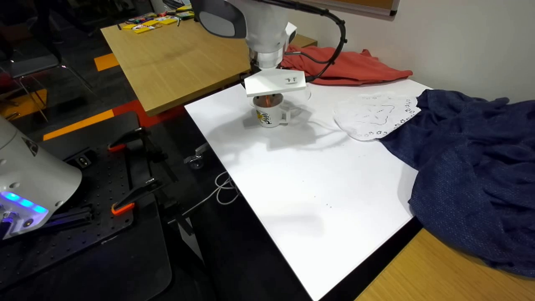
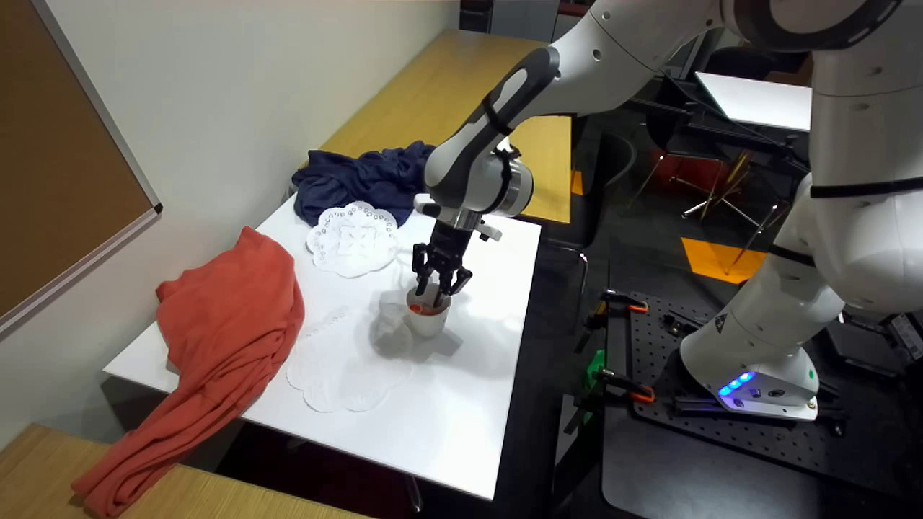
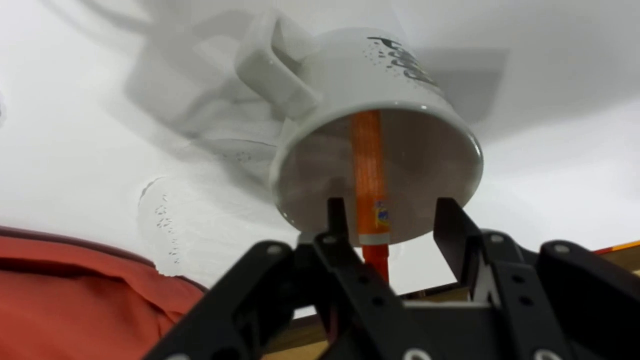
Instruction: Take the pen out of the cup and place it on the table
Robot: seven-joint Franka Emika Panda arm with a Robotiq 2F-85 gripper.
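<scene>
Orange marker pen point(image 3: 369, 170), one, slim, with a pale band and a red end section; seated inside the white printed mug point(image 1: 269, 119), its red end projecting past the rim, its lower end hidden. Mug: squat, upright on the white tabletop point(image 1: 292, 188), in the far part of it in an exterior view, handle to the right there; yellow flower motif and dark lettering on the wall. Robotiq gripper point(image 3: 392, 212), one, pointed down at the mug's mouth; jaws spread, one to each side of the marker, grasping nothing. In the wrist view the marker appears much nearer the left jaw, a narrow gap between; the right jaw stands well apart. Whether the tips reach inside the rim cannot be told. Also present, in an exterior view: red cloth point(image 2: 231, 310), left side of the tabletop, trailing off the near edge; navy cloth point(image 2: 368, 176), far end; pale doily point(image 2: 353, 239), just near of the navy cloth; fainter second doily point(image 2: 339, 382), near and left of the mug. Step in hand, by judgement: alignment for the grasp; removal and placing both outstanding. Next move, by judgement: a slight shift to centre the marker, then an even closing of the jaws, since the left one could otherwise push it across the mug; afterwards a straight lift past the rim and a flat laying-down on the tabletop.
</scene>
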